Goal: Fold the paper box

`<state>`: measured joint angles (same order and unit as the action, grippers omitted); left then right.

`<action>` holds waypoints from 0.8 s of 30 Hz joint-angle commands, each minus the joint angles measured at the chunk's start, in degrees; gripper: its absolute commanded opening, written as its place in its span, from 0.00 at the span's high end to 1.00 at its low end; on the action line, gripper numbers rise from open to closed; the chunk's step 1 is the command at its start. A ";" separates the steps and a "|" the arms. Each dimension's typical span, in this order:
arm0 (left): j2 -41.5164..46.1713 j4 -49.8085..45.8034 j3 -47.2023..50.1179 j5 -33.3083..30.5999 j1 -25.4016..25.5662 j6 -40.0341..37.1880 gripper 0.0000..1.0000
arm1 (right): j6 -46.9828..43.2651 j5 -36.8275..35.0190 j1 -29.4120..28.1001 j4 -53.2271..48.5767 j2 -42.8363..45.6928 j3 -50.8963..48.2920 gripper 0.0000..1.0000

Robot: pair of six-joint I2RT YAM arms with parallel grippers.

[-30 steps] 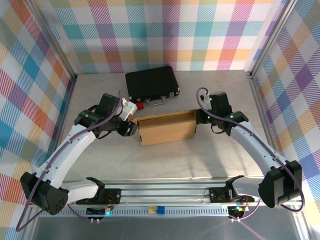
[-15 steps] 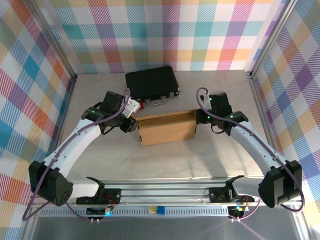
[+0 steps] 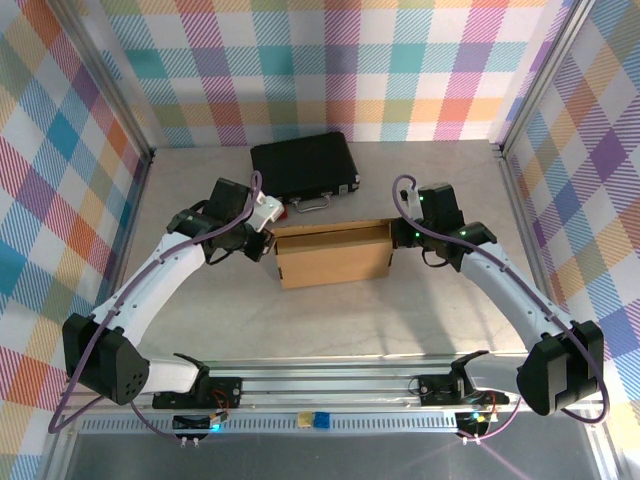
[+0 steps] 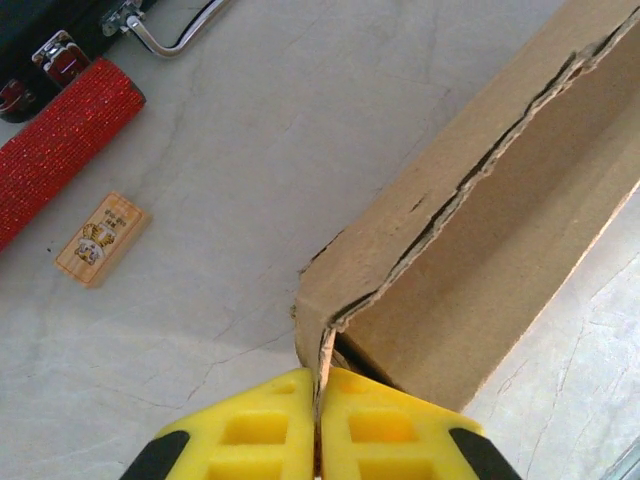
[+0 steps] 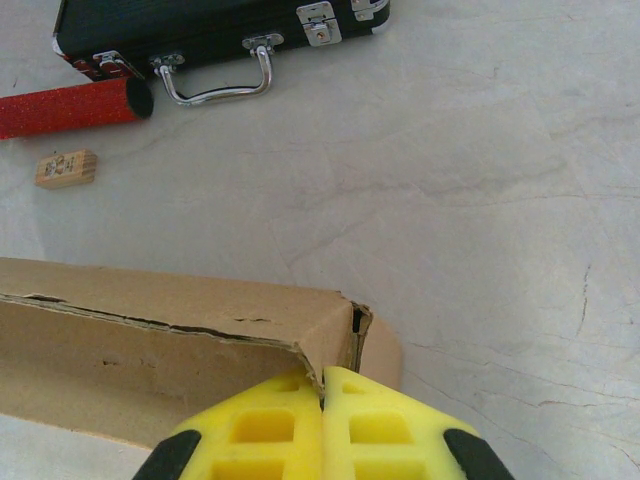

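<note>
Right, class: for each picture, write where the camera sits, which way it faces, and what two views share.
Top external: above and behind the bases, looking down at the table; both arms show.
Left wrist: on the left arm, facing the paper box; left gripper shut on its corner.
Right wrist: on the right arm, facing the box; right gripper shut on another corner.
Shared: both wrist views catch the black case and red glitter tube.
</note>
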<state>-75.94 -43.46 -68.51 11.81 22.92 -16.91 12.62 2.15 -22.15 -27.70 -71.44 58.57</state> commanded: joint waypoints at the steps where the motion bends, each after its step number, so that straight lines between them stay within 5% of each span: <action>1: 0.02 -1.18 -2.48 3.30 -0.68 2.95 0.94 | -0.54 1.01 -0.45 -3.76 -0.90 0.23 1.00; 13: -5.81 -4.59 -6.99 10.11 -0.68 15.26 1.00 | -0.58 0.42 -0.79 -3.94 -0.50 -0.12 1.00; 24: -3.12 -2.13 -4.14 6.98 -0.16 21.04 1.00 | 0.03 -0.04 -1.40 -3.54 -0.46 -0.04 1.00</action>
<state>-80.77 -46.35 -73.56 17.45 22.04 2.20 12.67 1.28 -22.48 -27.81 -71.44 58.57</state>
